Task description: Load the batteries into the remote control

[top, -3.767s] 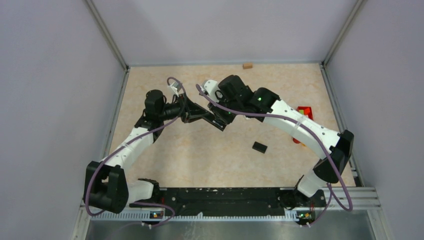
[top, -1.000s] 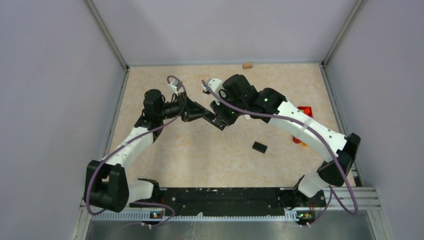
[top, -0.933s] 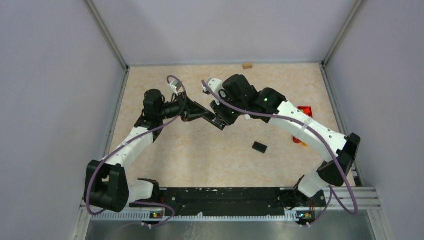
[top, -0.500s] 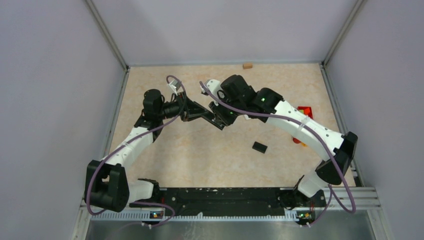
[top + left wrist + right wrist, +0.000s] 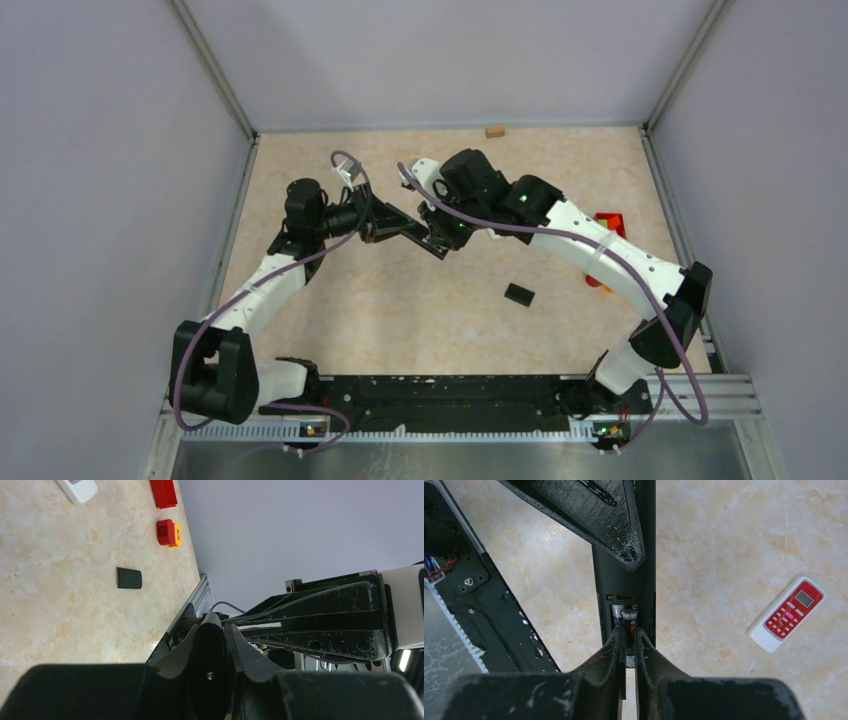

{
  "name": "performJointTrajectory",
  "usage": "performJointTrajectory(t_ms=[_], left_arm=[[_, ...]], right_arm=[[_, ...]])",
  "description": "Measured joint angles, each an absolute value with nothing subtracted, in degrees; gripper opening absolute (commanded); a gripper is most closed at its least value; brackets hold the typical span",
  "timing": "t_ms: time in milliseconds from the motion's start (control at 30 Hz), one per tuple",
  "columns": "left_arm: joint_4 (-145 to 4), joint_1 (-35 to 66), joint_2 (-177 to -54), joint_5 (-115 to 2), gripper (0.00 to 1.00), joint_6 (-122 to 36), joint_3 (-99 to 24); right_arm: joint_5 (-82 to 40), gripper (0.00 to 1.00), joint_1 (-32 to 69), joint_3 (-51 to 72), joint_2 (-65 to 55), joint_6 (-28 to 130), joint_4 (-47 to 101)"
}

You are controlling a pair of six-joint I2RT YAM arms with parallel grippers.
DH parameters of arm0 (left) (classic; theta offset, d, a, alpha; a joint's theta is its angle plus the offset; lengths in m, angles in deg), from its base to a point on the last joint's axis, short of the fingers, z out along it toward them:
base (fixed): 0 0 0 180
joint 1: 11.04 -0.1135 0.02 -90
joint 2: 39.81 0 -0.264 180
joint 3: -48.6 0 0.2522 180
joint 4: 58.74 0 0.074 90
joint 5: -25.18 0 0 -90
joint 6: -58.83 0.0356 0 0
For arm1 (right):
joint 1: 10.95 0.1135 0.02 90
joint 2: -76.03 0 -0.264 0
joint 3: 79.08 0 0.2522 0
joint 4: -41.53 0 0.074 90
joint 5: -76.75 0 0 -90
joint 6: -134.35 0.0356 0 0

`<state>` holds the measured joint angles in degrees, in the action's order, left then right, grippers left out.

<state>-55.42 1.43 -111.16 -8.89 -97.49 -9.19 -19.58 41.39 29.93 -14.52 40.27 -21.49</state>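
Note:
My left gripper (image 5: 404,229) is shut on a black remote control (image 5: 210,672) and holds it above the middle of the table. In the right wrist view the remote (image 5: 623,582) shows its open battery bay with two batteries (image 5: 617,614) lying in it. My right gripper (image 5: 626,633) is shut at the second battery (image 5: 629,618), dark with an orange band, which lies in the bay beside the first. In the top view the right gripper (image 5: 441,237) meets the remote's end. Other batteries are out of view.
A small black battery cover (image 5: 519,294) lies on the table right of centre. A white remote with a red face (image 5: 787,613) lies nearby. Red and orange blocks (image 5: 607,226) sit at the right edge, and a small wooden block (image 5: 494,131) sits at the back wall.
The right arm has shifted slightly at the remote's end. The left arm still holds the remote in nearly the same place.

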Motion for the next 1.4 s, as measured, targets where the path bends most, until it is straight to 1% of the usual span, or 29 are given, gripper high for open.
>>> performJointTrajectory(t_ms=[1400], left_arm=[[-57.6, 1.4, -111.5, -9.0, 0.0, -94.2, -8.9]], right_arm=[[-18.4, 0.0, 41.4, 29.9, -14.6, 41.7, -22.8]])
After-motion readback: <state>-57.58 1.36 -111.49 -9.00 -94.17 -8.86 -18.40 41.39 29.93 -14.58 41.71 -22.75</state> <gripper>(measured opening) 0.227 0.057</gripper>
